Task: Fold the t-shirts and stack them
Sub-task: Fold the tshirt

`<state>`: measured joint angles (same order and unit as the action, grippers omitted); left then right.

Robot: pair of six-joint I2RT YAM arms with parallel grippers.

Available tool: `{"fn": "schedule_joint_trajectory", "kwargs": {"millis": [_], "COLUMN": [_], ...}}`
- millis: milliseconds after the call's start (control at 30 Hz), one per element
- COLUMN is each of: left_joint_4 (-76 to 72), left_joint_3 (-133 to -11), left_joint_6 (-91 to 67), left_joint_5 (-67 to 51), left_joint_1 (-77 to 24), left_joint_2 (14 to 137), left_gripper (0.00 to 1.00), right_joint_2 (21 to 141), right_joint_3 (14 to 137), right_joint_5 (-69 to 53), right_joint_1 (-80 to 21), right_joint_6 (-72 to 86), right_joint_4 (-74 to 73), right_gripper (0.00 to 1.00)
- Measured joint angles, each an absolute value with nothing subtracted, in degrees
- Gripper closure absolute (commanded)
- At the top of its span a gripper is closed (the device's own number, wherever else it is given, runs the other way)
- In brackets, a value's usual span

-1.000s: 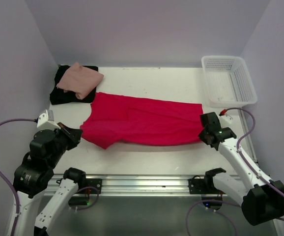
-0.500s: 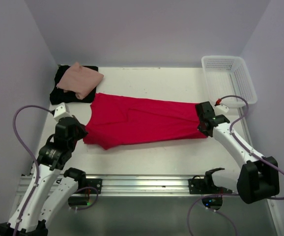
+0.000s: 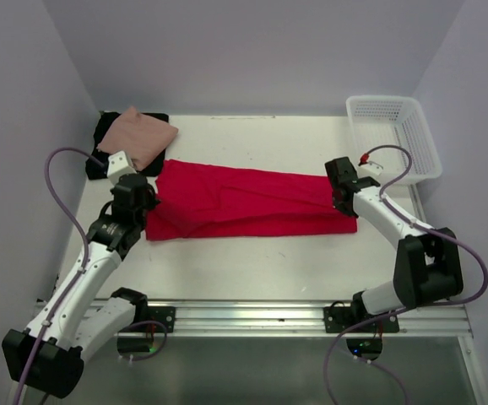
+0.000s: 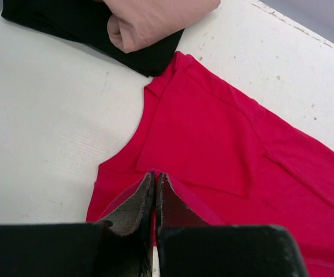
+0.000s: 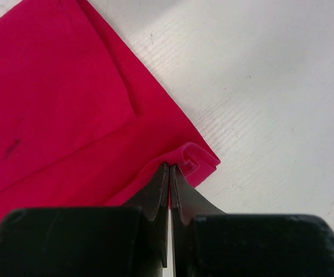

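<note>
The left gripper (image 4: 155,178) is shut on the red t-shirt (image 3: 252,202) at its near edge by the neckline. The right gripper (image 5: 169,168) is shut on the hem corner. In the past second both have carried that edge toward 12 o'clock, so the lengthwise fold looks nearly laid. The shirt lies mid-table (image 3: 252,261), its long axis running 9 to 3 o'clock with the neck at 9. At 10 o'clock the pink t-shirt (image 3: 138,137) sits on the black t-shirt (image 3: 97,167).

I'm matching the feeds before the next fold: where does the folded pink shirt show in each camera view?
Top external: the pink shirt is at the far left corner of the table, lying on the black shirt.
Left wrist: at the top edge, left of centre, on the black shirt.
Right wrist: not in it.
Shared landmark: the red shirt, in all three views.
</note>
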<state>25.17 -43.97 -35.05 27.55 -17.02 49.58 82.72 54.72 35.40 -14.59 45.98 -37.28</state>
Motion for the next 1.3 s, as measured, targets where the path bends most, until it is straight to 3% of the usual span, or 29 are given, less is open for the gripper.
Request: {"fn": "schedule_joint_trajectory", "kwargs": {"millis": [1300], "left_joint_4": [6.6], "left_joint_3": [-49.7], "left_joint_6": [-33.3], "left_joint_5": [24.3], "left_joint_1": [-11.3], "left_joint_2": [72.8], "left_gripper": [1.0], "right_joint_2": [97.2], "right_joint_3": [60.9], "right_joint_5": [38.2], "right_joint_1": [-12.8], "right_joint_6": [45.4], "right_joint_4": [-34.9], "right_gripper": [1.0]}}
